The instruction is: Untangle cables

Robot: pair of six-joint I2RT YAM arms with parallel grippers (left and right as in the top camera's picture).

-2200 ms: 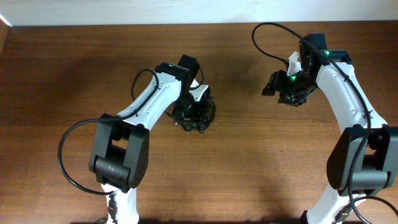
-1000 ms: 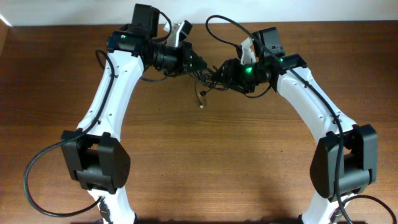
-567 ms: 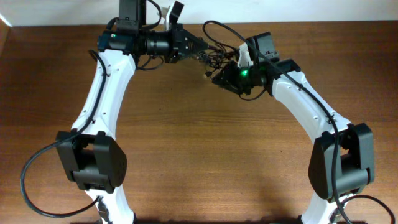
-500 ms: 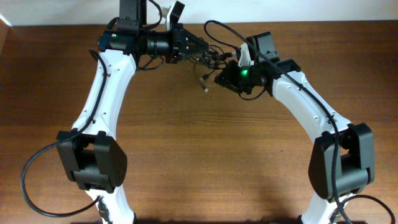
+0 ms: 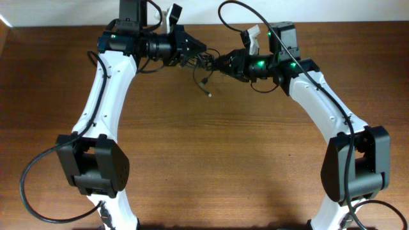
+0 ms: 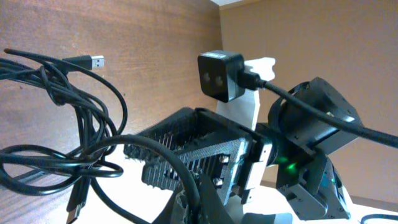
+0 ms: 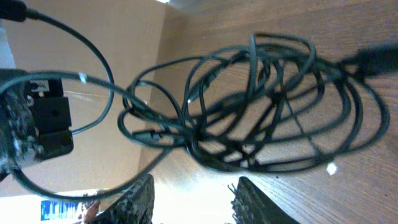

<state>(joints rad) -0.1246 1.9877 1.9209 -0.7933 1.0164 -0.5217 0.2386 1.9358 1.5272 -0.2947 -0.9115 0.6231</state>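
Note:
The cables (image 5: 205,60) are a tangled bunch of thin black cords hanging in the air near the table's far edge. Two plug ends dangle below them. My left gripper (image 5: 195,48) comes in from the left and is shut on a cord of the bunch. In the left wrist view the cord runs into the closed jaws of the left gripper (image 6: 198,204), and the loops (image 6: 68,124) spread left with a silvery plug (image 6: 93,61). My right gripper (image 5: 221,64) faces it from the right, open. The right wrist view shows the tangle (image 7: 261,118) beyond the right gripper (image 7: 196,200), which holds nothing.
Brown wooden table (image 5: 211,160) lies below both arms, with a pale wall strip along its far edge (image 5: 64,13). The right arm's thick black lead (image 5: 233,19) arches over the tangle. In the left wrist view the right wrist's camera (image 6: 221,74) sits close ahead.
The left gripper has carried the bunch up and toward the far edge. The right gripper has followed it back, and its wrist has swung left. The dangling plugs have shifted slightly.

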